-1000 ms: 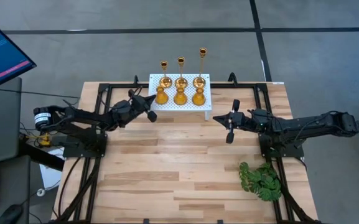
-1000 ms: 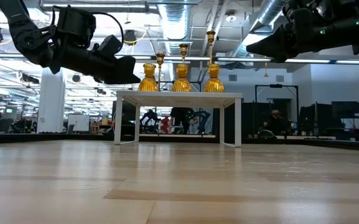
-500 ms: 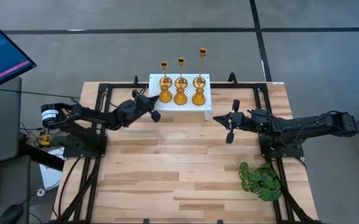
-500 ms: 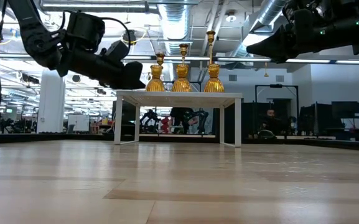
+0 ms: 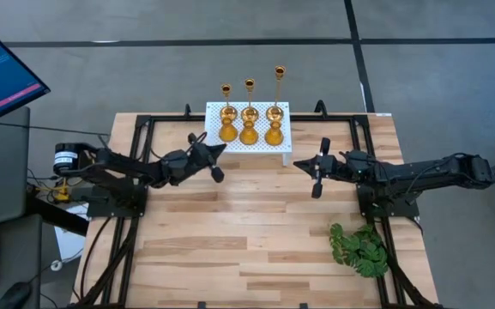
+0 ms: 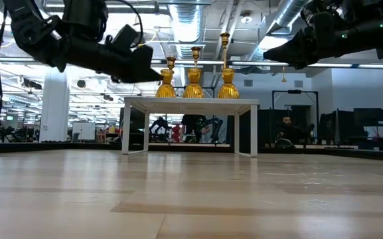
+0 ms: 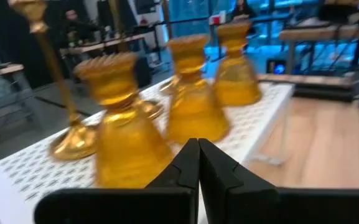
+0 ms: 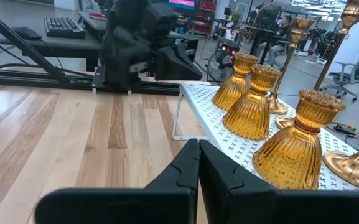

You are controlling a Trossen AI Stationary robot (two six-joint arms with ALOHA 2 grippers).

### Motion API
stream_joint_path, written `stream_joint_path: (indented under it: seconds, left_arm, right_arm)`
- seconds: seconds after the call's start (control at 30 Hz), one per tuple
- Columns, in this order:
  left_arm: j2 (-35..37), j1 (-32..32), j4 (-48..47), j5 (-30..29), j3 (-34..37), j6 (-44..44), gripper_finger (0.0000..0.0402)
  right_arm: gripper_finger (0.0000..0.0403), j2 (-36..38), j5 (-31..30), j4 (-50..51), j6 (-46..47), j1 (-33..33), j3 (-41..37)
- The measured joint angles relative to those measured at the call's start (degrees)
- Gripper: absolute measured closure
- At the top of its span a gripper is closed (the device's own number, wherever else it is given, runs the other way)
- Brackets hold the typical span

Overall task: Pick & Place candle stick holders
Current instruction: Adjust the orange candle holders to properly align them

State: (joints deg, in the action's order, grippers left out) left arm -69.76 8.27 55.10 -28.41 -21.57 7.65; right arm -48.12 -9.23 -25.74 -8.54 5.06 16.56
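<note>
Closed with nothing between its fingers, the left gripper (image 5: 215, 160) is now found above the table just in front of the near-left corner of the white perforated stand (image 5: 264, 147), where a second ago it was held up against the stand's left edge beside the leftmost squat holder; over that second it has been drawn back and swung toward the table's middle. The leftmost squat holder has been pushed a little toward the middle one: all six candle stick holders (image 5: 249, 116) are still seen on the stand, the three slim brass sticks (image 6: 196, 60) in the back row and the three squat amber ones (image 8: 258, 106) in the front row. In the left wrist view the shut fingers (image 7: 188, 162) are pointed at the nearest squat holder (image 7: 124, 124), which is close ahead but not touched. The right gripper (image 5: 317, 168) is also shut and empty, held unmoved above the table off the stand's right end. The shift is judged to be a nudge of that holder followed by a drawing back, and not a grasp; the fingers would have to be opened before any holder could be taken, so the task appears barely begun.
</note>
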Motion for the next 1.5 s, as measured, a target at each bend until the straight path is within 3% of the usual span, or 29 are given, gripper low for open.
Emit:
stream_joint_path:
  seconds: [0.23, 0.53, 1.0, 1.3, 1.5]
  left_arm:
    - [-2.38, -1.58, -0.02, -0.05, -4.36, 0.24, 0.0399]
    - [-6.87, -1.59, -0.01, -0.68, -8.59, 7.07, 0.0399]
    - [6.69, -4.96, -21.50, -1.53, -8.58, 10.22, 0.0399]
    - [15.18, -4.95, -23.23, -3.49, -8.56, 17.49, 0.0399]
    - [15.88, -3.14, -23.20, -3.50, -8.58, 17.63, 0.0399]
  right_arm:
    - [0.0403, 0.01, 0.00, -0.43, 0.03, 0.00, 0.00]
    - [0.0403, 0.02, 0.00, 0.26, 0.13, -0.02, 0.00]
    - [0.0403, 0.02, 0.17, 1.73, 2.60, -0.11, 0.00]
    - [0.0403, 0.00, 0.17, 0.65, 2.59, -0.11, 0.00]
    - [0.0403, 0.01, 0.19, -0.06, 2.60, -0.10, 0.00]
